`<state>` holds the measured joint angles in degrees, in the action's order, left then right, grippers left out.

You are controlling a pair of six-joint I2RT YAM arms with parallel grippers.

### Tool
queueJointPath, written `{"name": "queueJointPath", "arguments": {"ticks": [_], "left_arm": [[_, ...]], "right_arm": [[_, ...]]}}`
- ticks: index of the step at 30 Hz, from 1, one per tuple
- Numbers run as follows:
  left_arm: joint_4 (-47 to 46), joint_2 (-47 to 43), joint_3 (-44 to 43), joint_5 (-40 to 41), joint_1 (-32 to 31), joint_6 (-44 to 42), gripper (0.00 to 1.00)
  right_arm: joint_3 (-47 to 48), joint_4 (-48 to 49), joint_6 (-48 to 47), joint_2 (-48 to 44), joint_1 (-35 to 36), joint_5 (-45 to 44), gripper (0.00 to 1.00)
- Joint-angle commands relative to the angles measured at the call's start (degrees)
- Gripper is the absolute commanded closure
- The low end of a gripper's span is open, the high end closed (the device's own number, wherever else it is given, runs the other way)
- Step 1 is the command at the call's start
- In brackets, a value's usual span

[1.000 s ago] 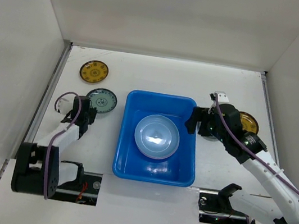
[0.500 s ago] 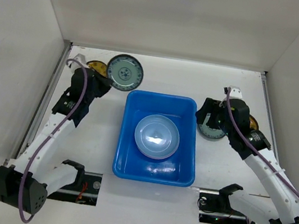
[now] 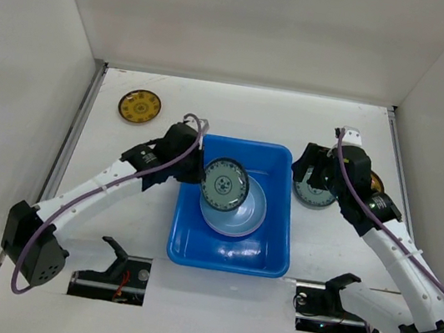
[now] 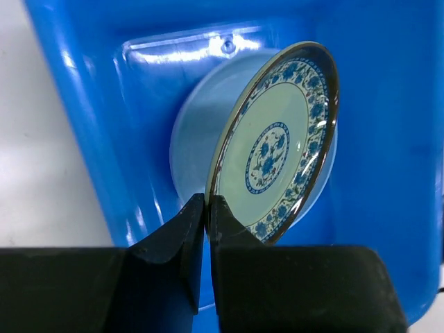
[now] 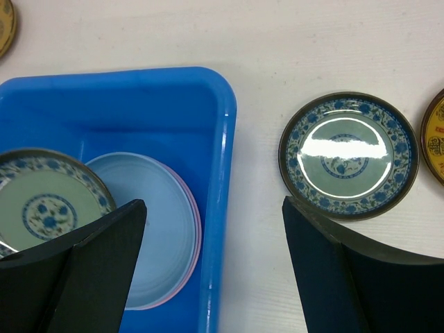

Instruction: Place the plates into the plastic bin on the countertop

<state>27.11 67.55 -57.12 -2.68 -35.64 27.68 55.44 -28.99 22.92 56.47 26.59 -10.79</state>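
Left pincer (image 3: 203,177), from above, is pinched on the rim of a teal-patterned plate (image 3: 227,184). This plate stands tilted on edge just ahead of its tips, over the blue bin (image 3: 178,227) and the light blue plate (image 3: 245,217) lying inside. A yellow plate (image 3: 139,106) lies on the countertop (image 3: 256,113), well away from that pincer. Right pincer (image 3: 309,179) hovers over a second teal plate (image 3: 316,199) just beside the bin.

Left wrist view: both fingers clamp the held plate's lower edge, with the bin floor beyond.

Right wrist view: fingers (image 5: 90,270) are spread wide. The second teal plate lies just ahead of the right-hand finger, the bin ahead of the other, and a pink rim (image 5: 198,229) shows under the light blue plate.
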Motion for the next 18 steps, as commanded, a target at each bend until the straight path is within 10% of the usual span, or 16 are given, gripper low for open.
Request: {"name": "queueJointPath", "arguments": {"ticks": [1, 12, 18], "left_arm": [[0.3, 1.8, -1.9, 2.8, -2.8, -3.3, 0.96], [-2.0, 11.2, -3.5, 5.9, -5.9, -4.2, 0.87], [-0.9, 11.4, -8.1, 8.5, -7.3, -5.0, 0.48]], "right_arm": [[2.1, 3.3, 0.5, -0.3, -0.4, -1.1, 0.15], [1.4, 3.3, 0.4, -1.4, -0.2, -1.1, 0.15], [1.6, 3.3, 0.2, -1.5, -0.1, -1.1, 0.15]]}}
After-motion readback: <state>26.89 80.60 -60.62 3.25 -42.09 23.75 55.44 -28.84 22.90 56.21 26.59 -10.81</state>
